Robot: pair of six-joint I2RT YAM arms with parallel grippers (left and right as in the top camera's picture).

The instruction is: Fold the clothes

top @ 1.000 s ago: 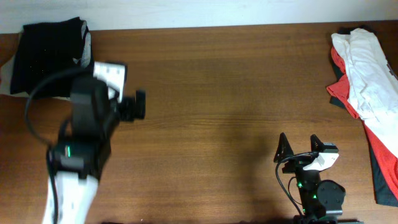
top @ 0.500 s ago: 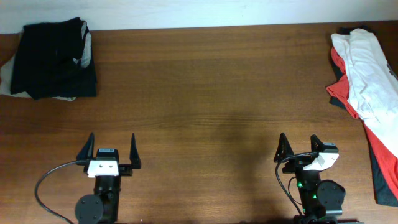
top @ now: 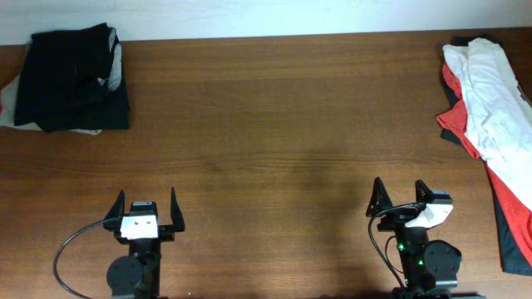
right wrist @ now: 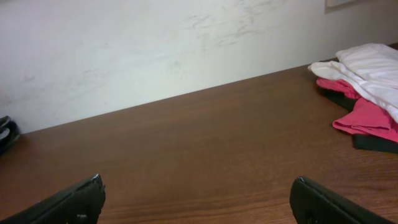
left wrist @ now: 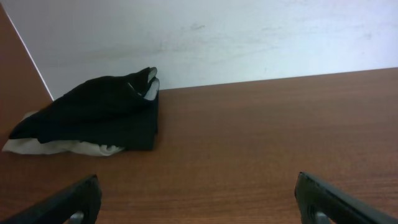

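Note:
A folded black garment (top: 73, 76) lies on a pale one at the table's far left corner; it also shows in the left wrist view (left wrist: 99, 112). A heap of white (top: 495, 100) and red (top: 515, 199) clothes lies along the right edge; it shows in the right wrist view (right wrist: 364, 81) too. My left gripper (top: 144, 208) is open and empty near the front left; its jaws (left wrist: 196, 199) frame bare wood. My right gripper (top: 399, 198) is open and empty near the front right; its jaws (right wrist: 199, 199) frame bare wood.
The brown wooden table (top: 283, 133) spans the view. A white wall (left wrist: 249, 37) runs behind its far edge. Cables loop back from both grippers at the front edge.
The left arm has drawn back from the black garment at the far left to its place at the front edge, gripper open. The right arm has not moved.

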